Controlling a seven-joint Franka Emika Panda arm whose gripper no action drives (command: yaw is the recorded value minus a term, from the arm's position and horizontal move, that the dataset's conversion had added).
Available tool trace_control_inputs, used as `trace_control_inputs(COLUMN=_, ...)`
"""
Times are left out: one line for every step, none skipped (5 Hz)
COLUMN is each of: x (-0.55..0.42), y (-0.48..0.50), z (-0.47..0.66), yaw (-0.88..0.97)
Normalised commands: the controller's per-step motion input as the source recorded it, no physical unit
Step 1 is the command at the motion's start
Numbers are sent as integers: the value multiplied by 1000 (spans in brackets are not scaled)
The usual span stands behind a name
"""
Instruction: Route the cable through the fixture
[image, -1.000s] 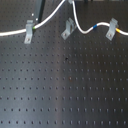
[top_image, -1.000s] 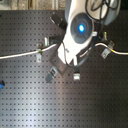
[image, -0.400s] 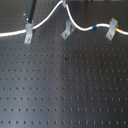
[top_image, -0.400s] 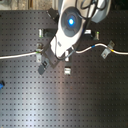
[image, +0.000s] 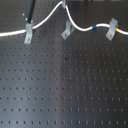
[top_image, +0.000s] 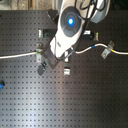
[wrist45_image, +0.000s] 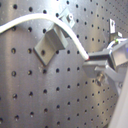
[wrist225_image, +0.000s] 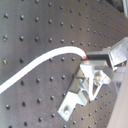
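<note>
Three small grey metal clips stand along the far part of the black perforated table (image: 65, 90) in the first exterior view: an upright clip (image: 28, 34), a leaning, fork-topped fixture (image: 66, 33) and a third clip (image: 112, 28). The long thin white cable (image: 47, 19) rises from the upright clip to a peak at the frame's upper edge, then drops past the fixture toward the third clip. The hand itself is mostly out of this frame.

In the second exterior view the white robot arm (top_image: 67, 30) covers the hand; the cable emerges beside it and runs on to the third clip.

In the first wrist view the hand (wrist45_image: 95, 60) is pinched closed on the cable at its fingertips (wrist45_image: 102, 56), and the fixture sits just beside them, under the cable's arc.

In the second wrist view the fixture lies to the left of the fingertips. The cable's long axis runs away from the hand, crossing above the fork; I judge the coming move is downward, seating the cord between the prongs.
</note>
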Motion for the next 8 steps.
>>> trace_control_inputs(x=12, y=35, z=44, yaw=0)
trace_control_inputs(x=137, y=93, z=234, yaw=23)
trace_control_inputs(x=-178, y=-172, z=414, yaw=-86)
trace_control_inputs(x=-141, y=-131, z=344, yaw=-120)
trace_control_inputs(x=-131, y=34, z=71, yaw=0)
trace_control_inputs(x=-41, y=110, z=-13, yaw=0)
trace_control_inputs(x=86, y=265, z=87, yaw=14)
trace_control_inputs(x=267, y=277, z=394, yaw=91)
